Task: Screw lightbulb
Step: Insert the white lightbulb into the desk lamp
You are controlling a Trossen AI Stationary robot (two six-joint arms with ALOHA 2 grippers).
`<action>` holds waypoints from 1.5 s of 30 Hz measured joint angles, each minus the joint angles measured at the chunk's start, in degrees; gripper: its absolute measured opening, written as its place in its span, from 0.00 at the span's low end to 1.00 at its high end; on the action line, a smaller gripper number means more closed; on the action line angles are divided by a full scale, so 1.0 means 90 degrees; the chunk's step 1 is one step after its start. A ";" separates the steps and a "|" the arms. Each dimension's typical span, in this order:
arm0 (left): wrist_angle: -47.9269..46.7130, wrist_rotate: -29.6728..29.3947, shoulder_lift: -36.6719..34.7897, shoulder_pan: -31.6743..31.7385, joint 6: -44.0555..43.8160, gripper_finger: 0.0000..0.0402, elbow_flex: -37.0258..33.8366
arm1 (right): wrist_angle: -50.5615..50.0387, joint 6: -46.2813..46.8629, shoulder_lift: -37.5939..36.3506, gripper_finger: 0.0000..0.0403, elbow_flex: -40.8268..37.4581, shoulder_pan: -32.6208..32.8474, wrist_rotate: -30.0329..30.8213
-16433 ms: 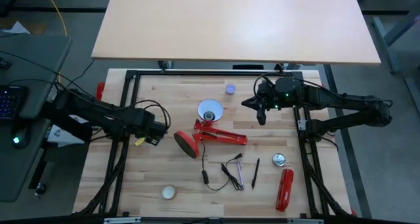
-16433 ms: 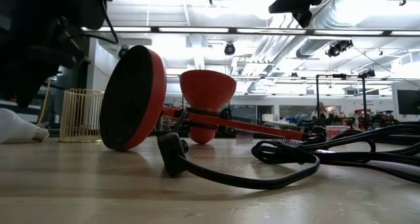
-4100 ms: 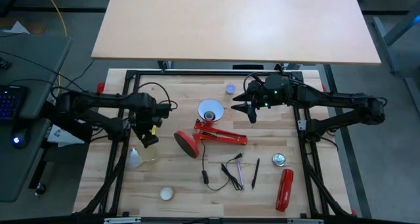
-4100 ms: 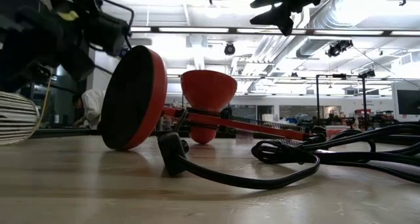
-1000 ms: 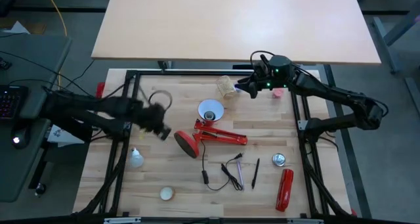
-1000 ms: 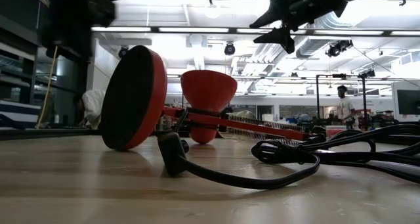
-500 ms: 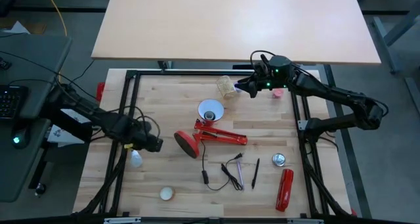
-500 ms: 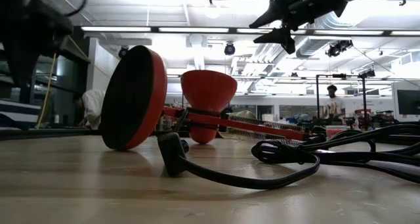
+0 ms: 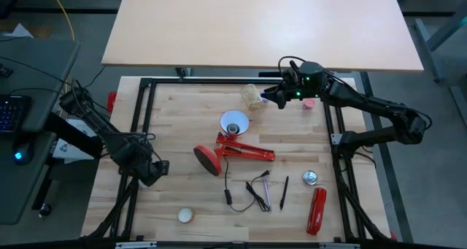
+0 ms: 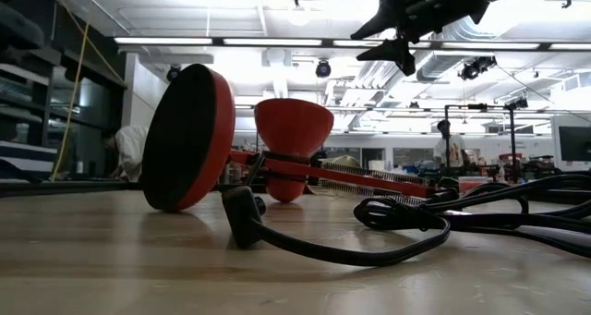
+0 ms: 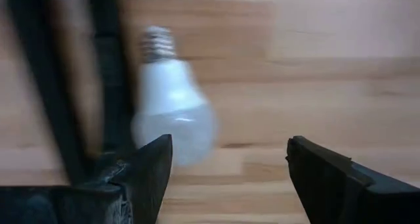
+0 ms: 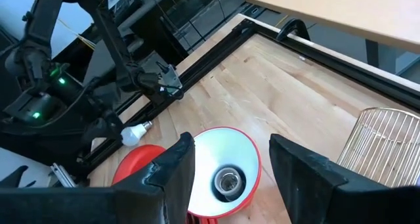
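Note:
The lightbulb (image 11: 172, 112) is white with a grey screw base. It lies on its side on the wood beside the black frame rail at the table's left edge, also seen as the lightbulb (image 12: 134, 133). My left gripper (image 11: 226, 178) hangs open above it, the bulb close to one finger; in the high view my left gripper (image 9: 152, 171) hides the bulb. The red lamp lies on its side, resting on its round base (image 9: 206, 160) and shade (image 9: 233, 123). My right gripper (image 12: 230, 175) is open high up beyond the shade, at the far side as my right gripper (image 9: 273, 97).
A gold wire basket (image 9: 252, 96) lies at the far edge by my right gripper. The lamp's black cord (image 9: 255, 190), a pen (image 9: 285, 192), a silver round thing (image 9: 311, 178), a red canister (image 9: 316, 210) and a cream ball (image 9: 186, 215) lie toward the near side.
My left gripper has swung from beside the lamp's base toward the table's near left corner, ending over the lightbulb, which no longer lies where it was. The left arm has gone out of the low view. My right arm has moved a little and its gripper has opened.

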 joint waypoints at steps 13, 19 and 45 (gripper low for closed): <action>-0.0444 0.0255 0.0395 -0.0030 -0.0199 0.70 0.0097 | -0.0002 -0.0101 0.0011 0.47 0.0002 0.0000 -0.0001; -0.0168 0.0142 0.0934 0.0260 -0.0221 0.70 0.0097 | -0.0002 -0.0086 0.0011 0.47 0.0001 0.0000 -0.0002; 0.0142 0.0715 0.2642 0.0871 -0.0545 0.70 0.0090 | -0.0132 0.0006 0.0013 0.47 0.0000 0.0019 -0.0391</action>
